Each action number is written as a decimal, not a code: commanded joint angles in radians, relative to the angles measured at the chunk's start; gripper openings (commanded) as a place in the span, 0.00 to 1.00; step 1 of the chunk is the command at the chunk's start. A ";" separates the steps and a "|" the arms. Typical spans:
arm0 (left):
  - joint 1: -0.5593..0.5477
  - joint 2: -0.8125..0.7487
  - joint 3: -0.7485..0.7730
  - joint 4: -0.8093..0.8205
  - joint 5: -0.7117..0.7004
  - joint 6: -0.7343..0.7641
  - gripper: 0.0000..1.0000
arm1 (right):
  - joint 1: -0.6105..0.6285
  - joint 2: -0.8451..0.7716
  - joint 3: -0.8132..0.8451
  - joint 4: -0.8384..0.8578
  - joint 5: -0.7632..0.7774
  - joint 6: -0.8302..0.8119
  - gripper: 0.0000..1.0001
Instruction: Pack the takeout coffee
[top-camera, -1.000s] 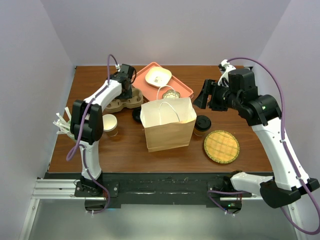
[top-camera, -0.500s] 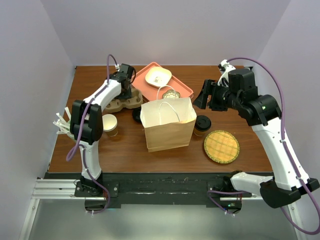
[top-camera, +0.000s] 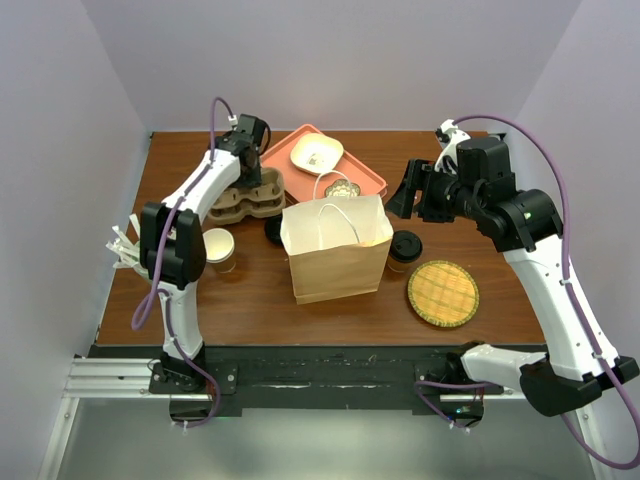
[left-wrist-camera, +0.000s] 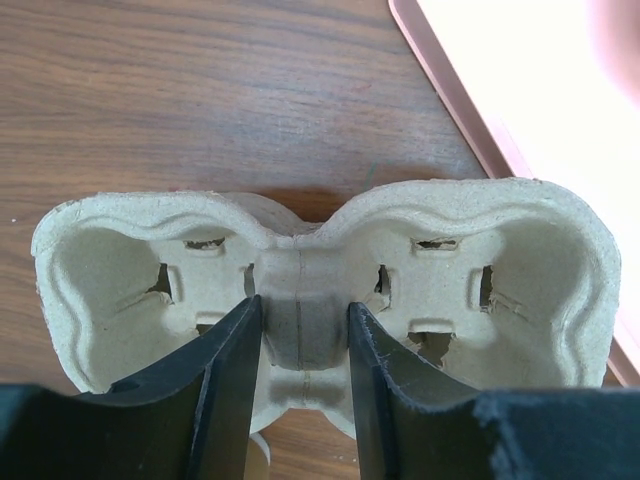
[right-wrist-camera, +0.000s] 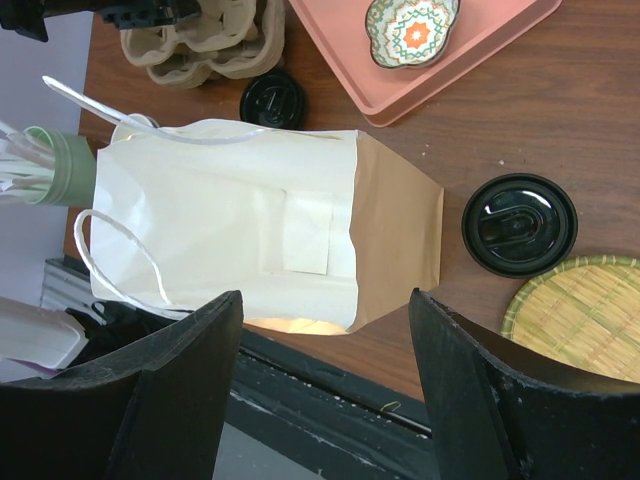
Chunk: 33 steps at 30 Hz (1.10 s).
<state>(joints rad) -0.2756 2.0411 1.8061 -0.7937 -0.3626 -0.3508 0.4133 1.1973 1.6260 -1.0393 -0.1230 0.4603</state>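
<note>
The takeout coffee (top-camera: 404, 250) stands toward the counter's right edge, just beside the paper bag (top-camera: 335, 255); the right hand (right-wrist-camera: 325, 300) hangs open, empty. The left hand (left-wrist-camera: 305, 310) pinches the cup carrier (left-wrist-camera: 130, 270), so the unbraced bag may topple during loading.

Matt moulded-pulp carrier (left-wrist-camera: 300, 300); glossy plastic takeout coffee lid (right-wrist-camera: 519, 224).

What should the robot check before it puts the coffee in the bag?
1. Takeout coffee upright, lid on: ok.
2. Paper bag standing, mouth open: ok.
3. Right gripper open and empty: ok.
4. Coffee lined up under it: not ok, it sits off to one side.
5. Left gripper away from the bag: ok, clamped on the cup carrier.
6. Room inside the bag: cannot tell.
</note>
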 joint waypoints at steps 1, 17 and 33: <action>0.010 -0.047 0.065 -0.062 -0.016 0.016 0.42 | 0.002 -0.015 0.003 0.021 -0.020 -0.005 0.72; 0.009 -0.320 0.192 -0.169 0.301 -0.132 0.34 | 0.004 0.013 0.060 -0.041 0.049 -0.083 0.72; -0.049 -0.519 0.320 -0.352 0.721 -0.385 0.27 | 0.007 -0.050 -0.072 0.339 -0.435 -0.146 0.69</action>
<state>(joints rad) -0.2832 1.5829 2.0888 -1.1305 0.1940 -0.6178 0.4133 1.1942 1.5829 -0.9104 -0.3847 0.3431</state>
